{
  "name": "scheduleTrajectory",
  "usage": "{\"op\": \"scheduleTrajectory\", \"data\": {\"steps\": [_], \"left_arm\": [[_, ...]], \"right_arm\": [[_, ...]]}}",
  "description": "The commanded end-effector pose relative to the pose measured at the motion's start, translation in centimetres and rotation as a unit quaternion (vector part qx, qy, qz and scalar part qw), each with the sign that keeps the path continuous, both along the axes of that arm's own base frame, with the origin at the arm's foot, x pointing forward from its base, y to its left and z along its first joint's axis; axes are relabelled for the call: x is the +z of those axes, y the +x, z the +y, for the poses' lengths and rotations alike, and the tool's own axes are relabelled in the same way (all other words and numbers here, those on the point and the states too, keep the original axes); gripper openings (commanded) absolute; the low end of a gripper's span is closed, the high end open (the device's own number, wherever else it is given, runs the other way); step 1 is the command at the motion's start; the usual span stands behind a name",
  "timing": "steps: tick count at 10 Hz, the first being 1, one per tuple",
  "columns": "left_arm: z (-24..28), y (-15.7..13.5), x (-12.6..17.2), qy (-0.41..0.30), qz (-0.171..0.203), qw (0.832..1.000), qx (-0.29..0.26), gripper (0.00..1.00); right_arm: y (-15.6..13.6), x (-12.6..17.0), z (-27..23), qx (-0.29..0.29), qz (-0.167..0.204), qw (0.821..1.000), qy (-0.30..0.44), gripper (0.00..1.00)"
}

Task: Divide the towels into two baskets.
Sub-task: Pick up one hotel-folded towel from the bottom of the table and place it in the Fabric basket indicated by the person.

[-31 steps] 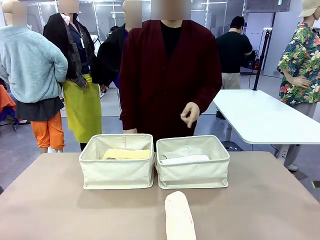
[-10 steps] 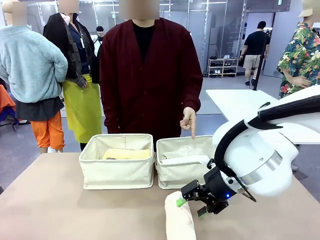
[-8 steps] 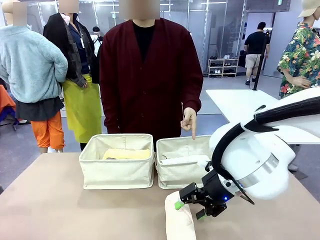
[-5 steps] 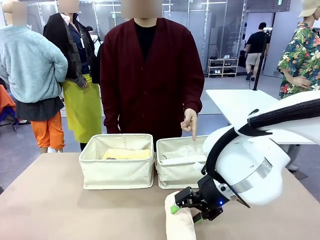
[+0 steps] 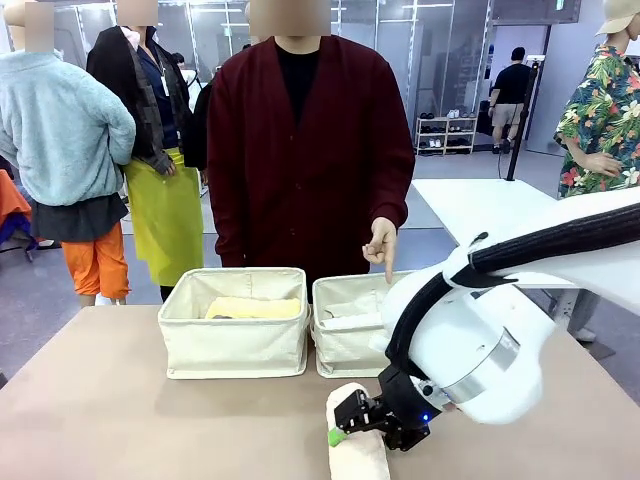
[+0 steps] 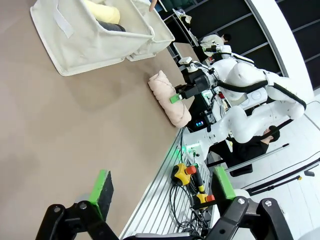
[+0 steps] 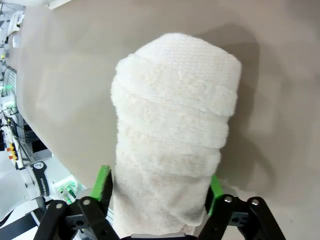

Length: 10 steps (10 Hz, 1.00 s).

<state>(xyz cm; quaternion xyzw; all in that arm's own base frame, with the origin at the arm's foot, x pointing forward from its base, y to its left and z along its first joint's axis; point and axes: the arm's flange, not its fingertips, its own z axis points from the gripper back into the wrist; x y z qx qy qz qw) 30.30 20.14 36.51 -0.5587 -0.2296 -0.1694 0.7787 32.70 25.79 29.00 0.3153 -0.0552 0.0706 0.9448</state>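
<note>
A pale pinkish cream towel (image 5: 356,458) lies rolled on the table in front of the two baskets; it also shows as the towel (image 6: 169,96) and close up as the towel (image 7: 172,135). My right gripper (image 5: 362,424) is down over its far end, its green pads (image 7: 103,184) pressed against both sides, closing on it. The left basket (image 5: 235,352) holds a pale yellow towel (image 5: 252,308) and a dark grey towel (image 6: 111,26). The right basket (image 5: 342,356) holds a white towel (image 5: 348,322). My left gripper (image 6: 160,192) hangs open above bare table.
A person in a dark red cardigan stands behind the baskets, one hand (image 5: 379,244) pointing down over the right basket. The right arm's big white body (image 5: 470,345) hides that basket's right half. A cable tray and control boxes (image 6: 187,175) lie past the table's near edge.
My right arm has come down and toward the near edge, settling its fingers around the cream towel's end. The person's pointing hand and the baskets have stayed put.
</note>
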Motion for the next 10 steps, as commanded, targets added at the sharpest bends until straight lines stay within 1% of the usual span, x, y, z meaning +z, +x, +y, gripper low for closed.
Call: {"op": "scheduleTrajectory", "data": {"steps": [1,2,4,5,6,7,8,9,10], "left_arm": [[0.1,-0.5,0.3,-0.003,-0.002,1.0,-0.003,1.0],[0.1,-0.5,0.3,-0.003,-0.002,1.0,-0.003,1.0],[0.1,-0.5,0.3,-0.003,-0.002,1.0,-0.003,1.0],[0.1,-0.5,0.3,-0.003,-0.002,1.0,-0.003,1.0],[0.1,-0.5,0.3,-0.003,-0.002,1.0,-0.003,1.0],[0.1,-0.5,0.3,-0.003,-0.002,1.0,-0.003,1.0],[0.1,-0.5,0.3,-0.003,-0.002,1.0,-0.003,1.0],[0.1,-0.5,0.3,-0.003,-0.002,1.0,-0.003,1.0],[0.1,-0.5,0.3,-0.003,-0.002,1.0,-0.003,1.0]], "right_arm": [[0.3,-0.3,1.3,0.004,-0.006,1.0,-0.017,0.09],[0.4,-0.4,1.3,0.002,-0.005,1.0,-0.021,0.0],[0.3,0.0,1.2,0.004,-0.005,1.0,-0.023,0.0],[0.0,0.9,1.1,0.002,-0.005,1.0,-0.024,0.04],[-0.4,2.7,0.9,0.008,-0.016,0.999,-0.036,0.04],[-0.8,5.2,0.7,0.018,-0.037,0.998,-0.043,0.04],[-1.1,7.2,0.5,0.034,-0.047,0.997,-0.059,0.04],[-1.6,8.6,0.5,0.087,-0.037,0.993,-0.073,0.04],[-1.4,9.7,0.4,0.138,-0.073,0.982,-0.108,0.04]]}}
